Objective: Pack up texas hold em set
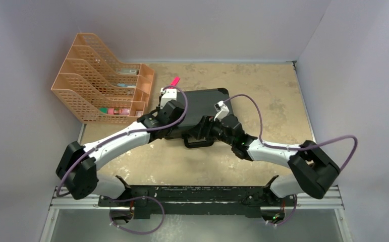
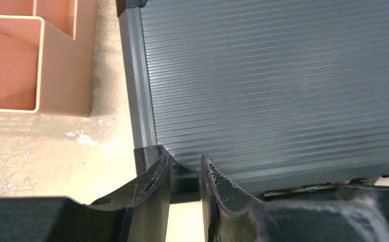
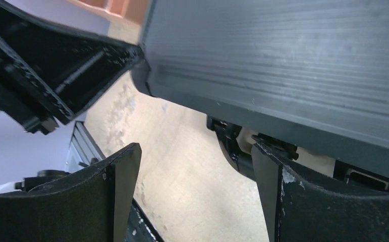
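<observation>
**Q:** Which step are you on, and where is the set?

**A:** The black case [image 1: 202, 107] lies flat on the table [image 1: 268, 91], lid down, its handle [image 1: 198, 144] facing my bases. No chips or cards show outside it, so I judge packing is nearly finished and only securing the lid remains.

**Q:** How are your grippers placed?

**A:** Both sit at the case's near edge. My left gripper [image 2: 184, 169] is almost closed, with the near left corner of the case between its fingers. I cannot tell whether it actually pinches the corner. My right gripper [image 3: 195, 154] is spread wide just below the front edge, beside the handle.

**Q:** What does the next move need?

**A:** Probably pressing the front latches closed while keeping the lid seated.
</observation>
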Controlling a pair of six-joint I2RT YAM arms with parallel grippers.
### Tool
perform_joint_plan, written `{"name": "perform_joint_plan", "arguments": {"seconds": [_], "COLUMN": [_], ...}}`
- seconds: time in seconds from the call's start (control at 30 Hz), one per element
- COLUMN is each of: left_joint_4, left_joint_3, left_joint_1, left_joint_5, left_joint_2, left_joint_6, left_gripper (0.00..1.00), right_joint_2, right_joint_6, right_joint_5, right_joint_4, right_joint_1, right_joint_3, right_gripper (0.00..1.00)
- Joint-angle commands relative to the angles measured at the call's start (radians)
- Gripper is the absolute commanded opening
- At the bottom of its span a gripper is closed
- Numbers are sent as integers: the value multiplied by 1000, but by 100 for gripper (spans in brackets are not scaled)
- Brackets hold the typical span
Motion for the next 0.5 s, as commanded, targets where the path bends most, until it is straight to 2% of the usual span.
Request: {"name": "perform_joint_plan", "arguments": {"seconds": [0.0,0.23,0.33,0.47], "left_joint_4": [20,25,22,59], "left_joint_3": [-18,-81,-121,-173], "left_joint_1": [3,9,21,51], "left_joint_5": [-21,-107,-139,-113], "left_joint_2": [-119,-192,-197,-209], "left_joint_6": [-23,-118,-161,-195], "left_gripper": [31,51,57,61], "right_joint_2": [-121,-214,-215,-212], "right_joint_6": [-52,-35,-34,-34], "right_joint_5": [82,104,103,114], "right_joint_4": [-7,-96,-133,-162], "right_joint_1": [-13,-13,-12,-9], "right_joint_3": [-14,-90,-104,-126], "right_gripper": [82,80,78,73]}}
